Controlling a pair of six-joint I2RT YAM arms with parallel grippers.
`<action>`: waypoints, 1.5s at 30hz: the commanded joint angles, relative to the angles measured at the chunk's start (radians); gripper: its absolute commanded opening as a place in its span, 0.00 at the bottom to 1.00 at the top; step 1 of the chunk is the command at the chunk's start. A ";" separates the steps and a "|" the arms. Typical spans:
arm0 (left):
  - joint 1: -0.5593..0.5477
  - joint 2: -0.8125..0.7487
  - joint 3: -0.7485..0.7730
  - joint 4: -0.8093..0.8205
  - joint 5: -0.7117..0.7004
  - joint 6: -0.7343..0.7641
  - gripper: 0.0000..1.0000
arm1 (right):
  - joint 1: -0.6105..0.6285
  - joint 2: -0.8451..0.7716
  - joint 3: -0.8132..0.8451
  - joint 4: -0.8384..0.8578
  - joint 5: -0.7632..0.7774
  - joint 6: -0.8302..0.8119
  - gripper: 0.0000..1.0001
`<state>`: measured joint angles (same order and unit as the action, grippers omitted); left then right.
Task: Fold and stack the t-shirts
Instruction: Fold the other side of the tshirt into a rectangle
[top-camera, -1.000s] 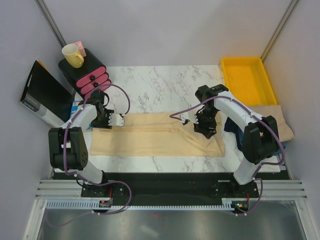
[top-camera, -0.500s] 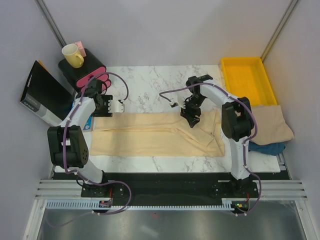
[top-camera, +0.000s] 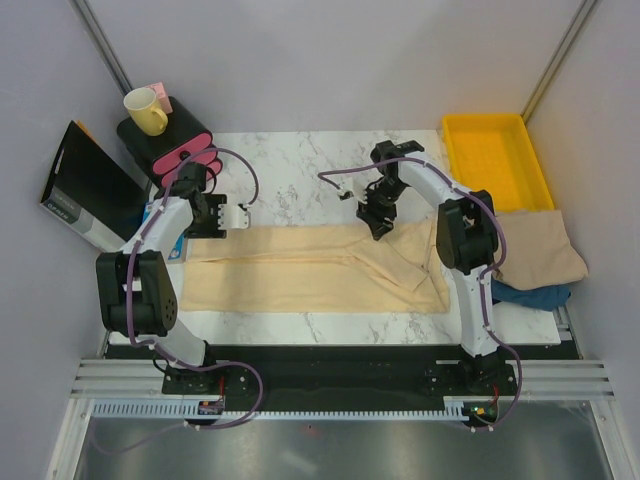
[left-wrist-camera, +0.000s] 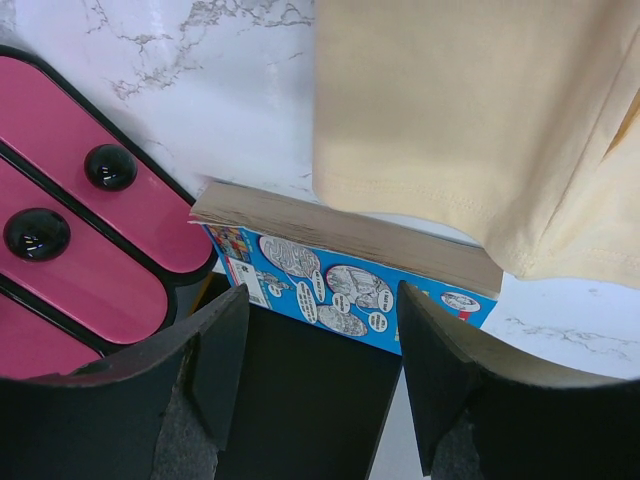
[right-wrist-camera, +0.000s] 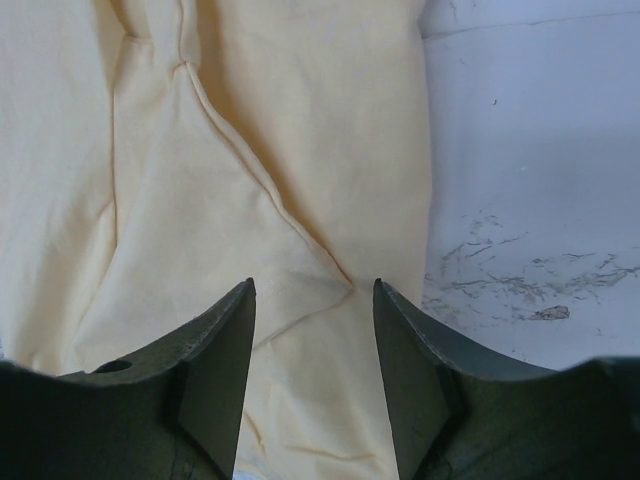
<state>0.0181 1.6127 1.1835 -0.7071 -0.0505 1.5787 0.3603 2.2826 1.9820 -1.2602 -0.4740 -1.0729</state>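
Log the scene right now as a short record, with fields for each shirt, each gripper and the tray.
Spread shirt: cream t-shirt, folded lengthwise into a long strip, lying flat
Other shirt: beige t-shirt at the far right, lying on a blue cloth
Left gripper: open, empty, by the strip's left end
Right gripper: open, empty, over the strip's far edge
Yellow tray: back right, nothing in it
Stack: not yet made
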 joint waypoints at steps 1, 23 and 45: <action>-0.006 -0.016 0.010 0.008 -0.006 -0.036 0.68 | -0.004 0.020 0.028 -0.031 -0.031 -0.048 0.57; -0.006 0.047 0.064 0.014 0.015 -0.028 0.68 | 0.006 0.009 -0.020 -0.054 0.014 -0.058 0.14; -0.038 0.038 0.039 0.015 0.018 -0.055 0.68 | 0.022 -0.064 0.049 0.008 0.021 -0.028 0.41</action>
<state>0.0093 1.6554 1.2175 -0.7029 -0.0494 1.5597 0.3710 2.3009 1.9869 -1.2675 -0.4286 -1.1000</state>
